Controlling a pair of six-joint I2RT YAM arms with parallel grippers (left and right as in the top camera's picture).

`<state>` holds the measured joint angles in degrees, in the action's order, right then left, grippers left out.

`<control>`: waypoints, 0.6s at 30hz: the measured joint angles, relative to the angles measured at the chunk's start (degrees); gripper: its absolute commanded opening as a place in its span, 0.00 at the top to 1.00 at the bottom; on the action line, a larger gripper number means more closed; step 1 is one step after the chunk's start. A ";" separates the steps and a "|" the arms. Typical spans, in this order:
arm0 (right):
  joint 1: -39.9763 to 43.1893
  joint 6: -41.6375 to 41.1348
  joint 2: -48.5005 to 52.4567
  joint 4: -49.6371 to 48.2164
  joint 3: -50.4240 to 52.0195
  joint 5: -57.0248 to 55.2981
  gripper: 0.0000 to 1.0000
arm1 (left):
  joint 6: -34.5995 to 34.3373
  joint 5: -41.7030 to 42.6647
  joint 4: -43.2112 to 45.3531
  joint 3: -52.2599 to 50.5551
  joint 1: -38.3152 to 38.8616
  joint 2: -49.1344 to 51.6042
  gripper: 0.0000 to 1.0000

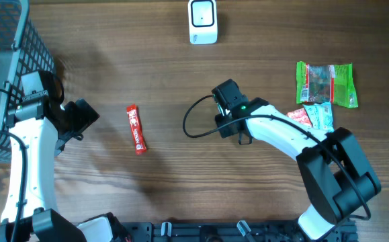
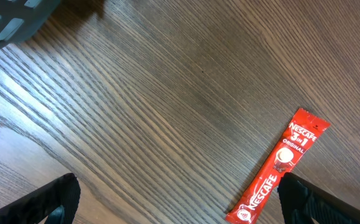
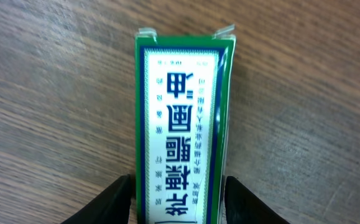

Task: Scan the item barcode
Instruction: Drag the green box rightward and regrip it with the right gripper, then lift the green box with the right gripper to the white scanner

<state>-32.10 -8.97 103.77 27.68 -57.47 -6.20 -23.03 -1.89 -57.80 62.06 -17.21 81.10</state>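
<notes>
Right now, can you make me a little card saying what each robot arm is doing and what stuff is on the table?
left end effector: open, holding nothing
right end effector: closed on the green-and-white pack
red Nescafé stick: lying flat on the table, between the arms
white scanner: at the far edge, apart from the pack
basket: by the left arm
green snack bag: by the right arm
small sachets: just below the snack bag

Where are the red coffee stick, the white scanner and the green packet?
red coffee stick [image 2: 276, 167]: left wrist view, middle of wrapper.
white scanner [image 1: 202, 21]: overhead view, top face.
green packet [image 3: 183, 124]: right wrist view, white label.
</notes>
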 measured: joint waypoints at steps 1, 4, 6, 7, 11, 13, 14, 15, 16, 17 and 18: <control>0.00 -0.02 0.02 -0.61 0.28 0.13 0.51 | 0.00 0.00 0.00 0.00 0.00 0.00 0.00; 0.04 -0.02 0.02 -1.25 0.59 0.20 0.52 | 0.00 0.00 0.00 0.00 0.00 0.00 0.00; 0.04 -0.02 0.00 -1.25 0.61 0.24 0.56 | 0.00 0.00 0.00 0.00 0.00 0.00 0.00; 0.04 -0.02 0.00 -1.25 0.61 0.44 0.59 | 0.00 0.00 0.00 0.00 0.00 0.00 0.00; 0.04 -0.04 0.00 -1.25 0.61 0.85 0.59 | 0.00 0.00 0.00 0.00 0.00 0.00 0.00; 0.04 -0.04 0.00 -1.20 0.61 0.85 0.60 | 0.00 0.00 0.00 0.00 0.00 0.00 0.00; 0.04 -0.04 0.00 -1.20 0.61 0.87 0.63 | 0.00 0.00 0.00 0.00 0.00 0.00 0.00; 0.04 0.00 0.00 -0.81 0.59 0.90 0.64 | 0.00 0.00 0.00 0.00 0.00 0.00 0.00; 0.04 -0.04 0.00 0.31 0.31 1.03 0.65 | 0.00 0.02 0.00 0.00 0.00 0.00 0.00; 0.04 -0.04 -0.07 2.19 -0.13 1.05 0.66 | 0.00 0.00 -0.02 0.00 0.00 0.00 0.00; 0.04 -0.02 -0.15 3.98 -0.50 1.05 0.67 | 0.00 0.00 0.00 0.00 0.00 0.00 0.00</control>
<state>-32.05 -8.99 103.61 31.66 -57.98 -5.15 -23.03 -1.89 -57.80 62.06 -17.21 81.10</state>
